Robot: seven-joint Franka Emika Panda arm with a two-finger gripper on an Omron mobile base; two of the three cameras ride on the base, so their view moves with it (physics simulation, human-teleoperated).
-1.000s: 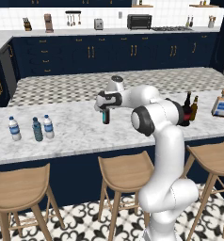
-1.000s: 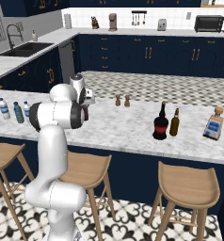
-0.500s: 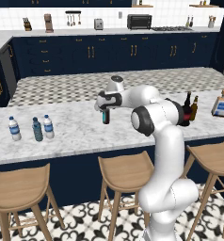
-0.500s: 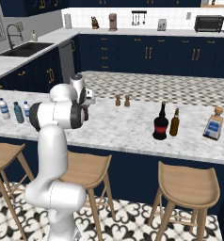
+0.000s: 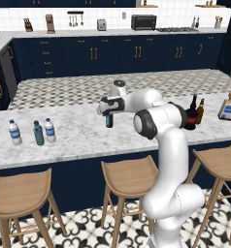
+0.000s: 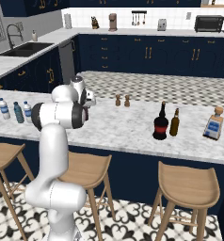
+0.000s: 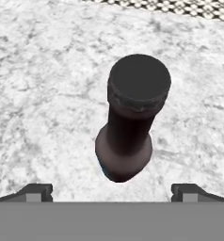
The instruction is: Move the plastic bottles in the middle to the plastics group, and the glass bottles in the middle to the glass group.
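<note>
1. The gripper (image 5: 109, 122) hangs over the middle of the marble surface (image 5: 78, 138), its jaws spread wide and holding nothing.
2. In the hand view the slim dark long-necked bottle (image 7: 132, 117) stands upright straight below, seen cap-first; the two fingertips (image 7: 35, 192) sit apart at 7 and 5 o'clock of it, not touching.
3. In the left base view the bottle is largely hidden by the gripper.
4. At 9 o'clock of the gripper three small plastic bottles (image 5: 38, 132) stand together: clear, teal, clear.
5. At 3 o'clock, past the arm's elbow, the fat black bottle with red label (image 6: 160, 123) stands just beside the amber beer bottle (image 6: 174, 123); the square clear flask (image 6: 213, 124) stands farther along the same way.
</note>
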